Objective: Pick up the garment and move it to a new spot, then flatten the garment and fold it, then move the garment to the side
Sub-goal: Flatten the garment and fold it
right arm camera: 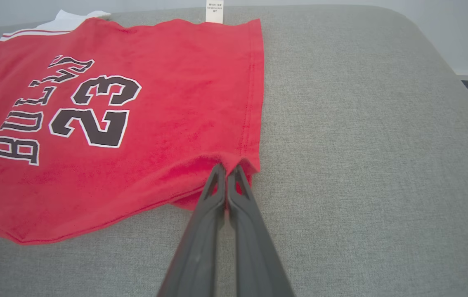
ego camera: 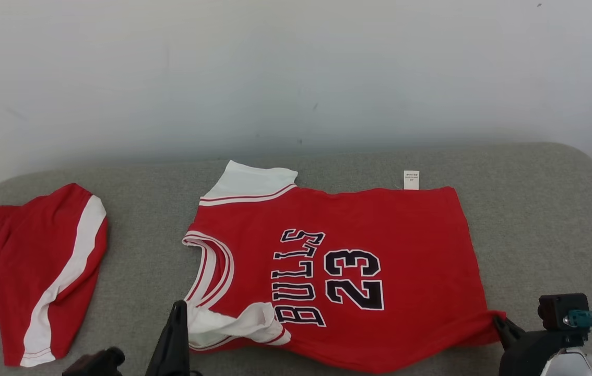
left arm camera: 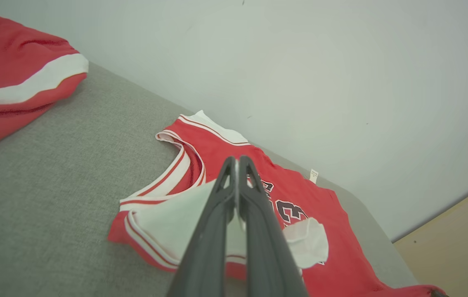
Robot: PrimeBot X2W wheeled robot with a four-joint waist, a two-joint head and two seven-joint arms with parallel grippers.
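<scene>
Near edge: left gripper [ego camera: 178, 307] has its fingers pressed together on the white, turned-over shoulder cloth of the jersey [ego camera: 358, 250]; in the left wrist view a sliver of white fabric sits pinched between the tips [left arm camera: 237, 161].

Right gripper [ego camera: 497, 319] is clamped on the jersey's near hem corner; in the right wrist view the red cloth bunches at the tips [right arm camera: 228, 168].

Jersey: red, black "BULLS 23" facing up, lying mostly flat across the middle of the grey cushion [ego camera: 536, 219]. Neck to the robot's left, hem to its right. Near edge slightly rumpled between the two grips; near shoulder folded back, white inside showing.

Open room: bare grey fabric right of the hem out to the cushion's rounded corner; a bare strip between the neck opening and the red-and-white shorts [ego camera: 40, 271], which lie crumpled at the far left, well apart from the jersey.

Far edge: white label [ego camera: 411, 179] sticks out from the jersey's far side. A narrow bare band of cushion, then the pale wall [ego camera: 296, 68]. Tan floor [left arm camera: 457, 235] past the cushion's right end.
</scene>
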